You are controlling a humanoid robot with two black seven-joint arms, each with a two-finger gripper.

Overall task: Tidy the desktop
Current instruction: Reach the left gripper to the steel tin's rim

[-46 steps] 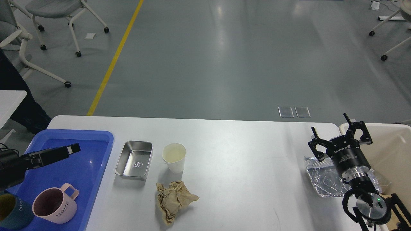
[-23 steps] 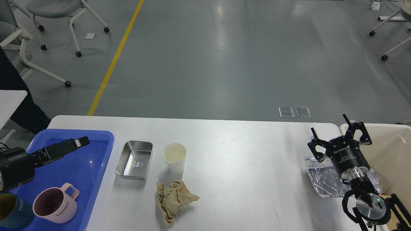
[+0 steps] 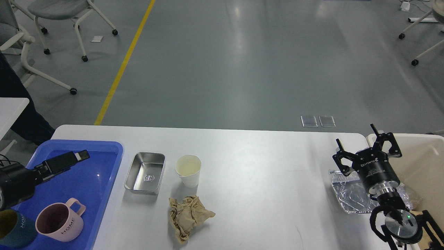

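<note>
Matte white worktop (image 3: 263, 173). Glossy blue plastic tray (image 3: 100, 194) at 9 o'clock, holding pink ceramic mug (image 3: 60, 222) and teal mug (image 3: 14, 229). Rectangular steel tin (image 3: 145, 172), paper cup (image 3: 188, 170), crumpled brown paper (image 3: 189, 215) centre. Crinkled foil (image 3: 350, 194) at 3 o'clock, beside beige bin (image 3: 425, 166). Right gripper (image 3: 367, 149) fingers spread; left gripper (image 3: 78, 157) over tray, fingers cannot tell.

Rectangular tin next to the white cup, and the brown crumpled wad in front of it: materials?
The rectangular silver tin looks like stainless steel, brushed to semi-gloss: grey sheen, reflective walls, stamped mark on its floor. The brown crumpled wad looks like kraft paper or a paper bag: matte, with sharp creases that hold their shape.
</note>
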